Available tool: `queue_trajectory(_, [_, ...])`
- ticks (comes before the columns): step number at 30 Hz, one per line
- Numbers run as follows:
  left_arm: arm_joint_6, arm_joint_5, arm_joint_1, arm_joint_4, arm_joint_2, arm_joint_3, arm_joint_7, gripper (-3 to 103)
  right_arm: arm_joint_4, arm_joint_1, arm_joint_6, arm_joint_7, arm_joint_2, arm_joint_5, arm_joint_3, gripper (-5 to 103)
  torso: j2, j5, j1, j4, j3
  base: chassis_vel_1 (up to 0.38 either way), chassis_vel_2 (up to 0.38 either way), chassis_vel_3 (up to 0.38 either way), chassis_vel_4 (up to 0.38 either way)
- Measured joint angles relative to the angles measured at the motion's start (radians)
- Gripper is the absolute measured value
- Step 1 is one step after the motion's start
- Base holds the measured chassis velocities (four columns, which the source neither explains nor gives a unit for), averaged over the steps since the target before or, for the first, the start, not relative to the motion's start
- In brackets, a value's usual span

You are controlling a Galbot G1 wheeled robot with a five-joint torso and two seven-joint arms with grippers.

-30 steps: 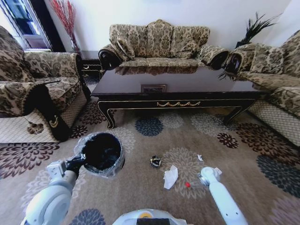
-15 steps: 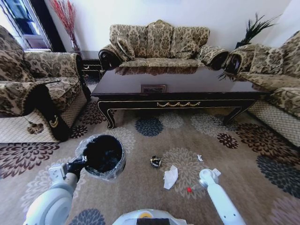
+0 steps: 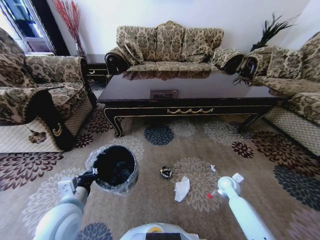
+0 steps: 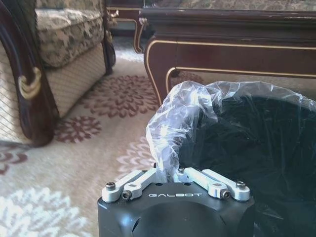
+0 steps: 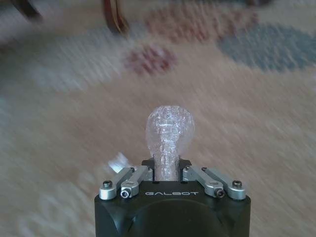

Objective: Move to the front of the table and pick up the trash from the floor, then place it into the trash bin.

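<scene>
Bottle (image 5: 169, 129) sits clamped in the right gripper (image 5: 168, 174) above the carpet, left gripper (image 4: 173, 174) pinching the trash bin (image 3: 116, 167) liner, so carry it steadily across over the opening before letting go.

On the floral carpet (image 3: 150, 200) before the long dark bench (image 3: 190, 95), the left hand (image 3: 91, 175) grips the bagged rim of the black trash bin (image 3: 116, 167). The right hand (image 3: 216, 192) holds a bottle, its red cap (image 3: 209, 196) showing. A crumpled white paper (image 3: 182, 189) lies between them, with a black-yellow round piece (image 3: 166, 172) nearer the bench and a tiny white scrap (image 3: 213, 168) alongside.
</scene>
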Motion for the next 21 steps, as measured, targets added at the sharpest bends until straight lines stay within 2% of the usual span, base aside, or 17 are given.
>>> queue_trajectory(4, [0.008, -0.051, 0.004, -0.003, -0.002, 0.008, -0.015, 3, 0.103, -0.020, 0.074, -0.039, -0.009, -0.037, -0.012, 21, 0.000, -0.0001, 0.000, -0.0004, 0.000, 0.000, 0.000, 0.000, 0.000])
queue_trajectory(6, [0.012, -0.062, 0.014, 0.004, -0.006, 0.015, -0.024, 3, 0.187, -0.049, 0.163, -0.100, -0.020, -0.089, -0.039, 21, 0.000, 0.0001, 0.000, -0.0002, 0.000, 0.000, 0.000, 0.000, 0.000])
queue_trajectory(7, [0.012, -0.062, 0.014, 0.004, -0.006, 0.015, -0.024, 3, 0.187, -0.049, 0.163, -0.100, -0.020, -0.089, -0.039, 21, 0.000, 0.0001, 0.000, -0.0002, 0.000, 0.000, 0.000, 0.000, 0.000])
queue_trajectory(8, [0.014, -0.064, 0.019, 0.005, -0.009, 0.017, -0.024, 3, 0.209, -0.059, 0.198, -0.128, -0.025, -0.110, -0.049, 21, 0.000, 0.0001, 0.000, -0.0002, 0.000, 0.000, 0.000, 0.000, 0.000])
queue_trajectory(11, [0.015, -0.075, 0.033, 0.011, -0.020, 0.027, -0.015, 3, 0.295, -0.087, 0.333, -0.282, -0.075, -0.184, -0.098, 21, 0.000, 0.0001, 0.000, -0.0006, 0.000, 0.000, 0.000, 0.000, 0.000])
queue_trajectory(12, [0.015, -0.075, 0.033, 0.011, -0.020, 0.027, -0.015, 3, 0.295, -0.087, 0.333, -0.282, -0.075, -0.184, -0.098, 21, 0.000, 0.0001, 0.000, -0.0006, 0.000, 0.000, 0.000, 0.000, 0.000])
queue_trajectory(13, [0.015, -0.077, 0.035, 0.012, -0.022, 0.029, -0.013, 3, 0.309, -0.085, 0.362, -0.326, -0.090, -0.202, -0.112, 21, 0.000, 0.0000, 0.000, -0.0005, 0.000, 0.000, 0.000, 0.000, 0.000])
queue_trajectory(15, [0.016, -0.078, 0.040, 0.017, -0.029, 0.035, -0.010, 3, 0.339, -0.062, 0.439, -0.453, -0.127, -0.261, -0.145, 21, 0.000, 0.0000, 0.000, -0.0002, 0.000, 0.000, 0.000, 0.000, 0.000])
queue_trajectory(16, [0.016, -0.078, 0.043, 0.017, -0.032, 0.037, -0.009, 3, 0.357, -0.052, 0.462, -0.503, -0.137, -0.299, -0.154, 21, 0.000, 0.0001, 0.000, -0.0002, 0.000, 0.000, 0.000, 0.000, 0.000])
queue_trajectory(17, [0.016, -0.078, 0.043, 0.017, -0.032, 0.037, -0.009, 3, 0.357, -0.052, 0.462, -0.503, -0.137, -0.299, -0.154, 21, 0.000, 0.0001, 0.000, -0.0002, 0.000, 0.000, 0.000, 0.000, 0.000])
queue_trajectory(21, [0.016, -0.073, 0.056, 0.017, -0.044, 0.041, 0.000, 3, 0.462, -0.034, 0.506, -0.626, -0.154, -0.427, -0.177, 21, 0.000, 0.0000, 0.000, -0.0002, 0.000, 0.000, 0.000, 0.000, 0.000])
